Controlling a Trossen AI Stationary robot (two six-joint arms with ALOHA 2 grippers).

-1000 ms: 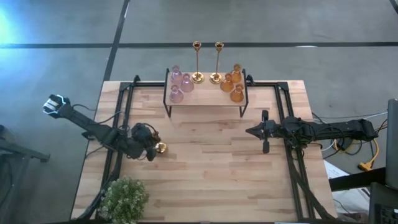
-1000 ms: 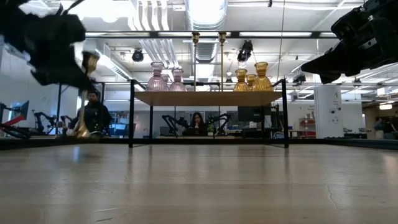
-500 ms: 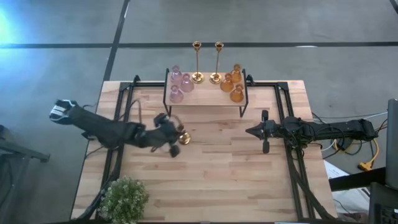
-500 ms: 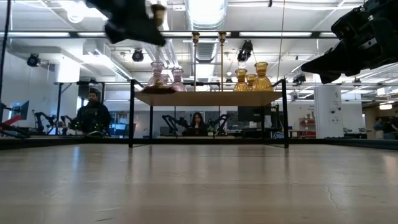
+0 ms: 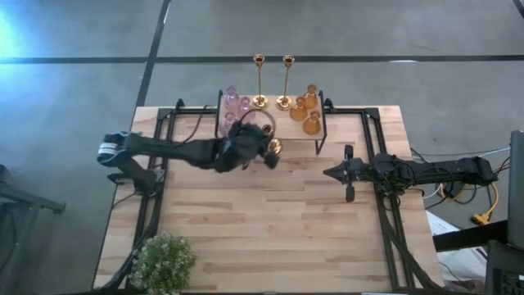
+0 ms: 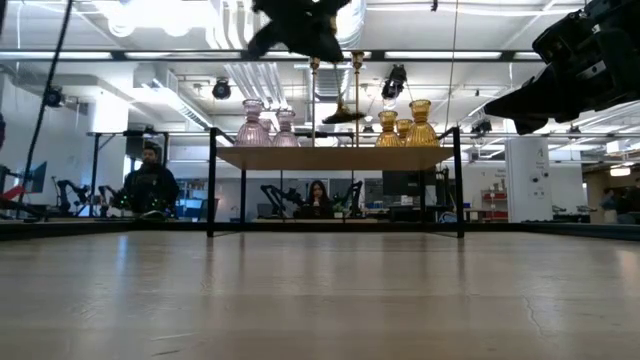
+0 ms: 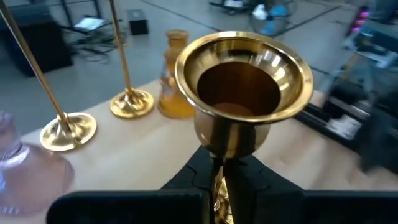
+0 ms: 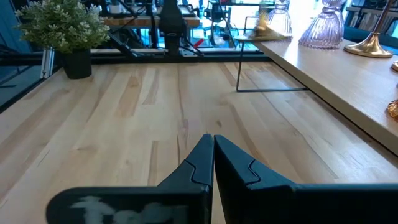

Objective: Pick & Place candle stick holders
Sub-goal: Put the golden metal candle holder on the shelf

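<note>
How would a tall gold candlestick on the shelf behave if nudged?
The tall gold metal candlestick probably tips easily: its thin stem rises well above a small round base. It looks rigid. Falling, it might strike the pink glass holders nearby.

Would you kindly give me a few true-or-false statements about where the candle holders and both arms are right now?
1. The left gripper holds a gold candle holder. True.
2. The right gripper also holds one. False: it is shut on nothing, off to the right side of the table.
3. Two gold holders stand on the raised shelf. True.
4. The plant sits on the shelf. False: it stands at the table's near left corner.
</note>
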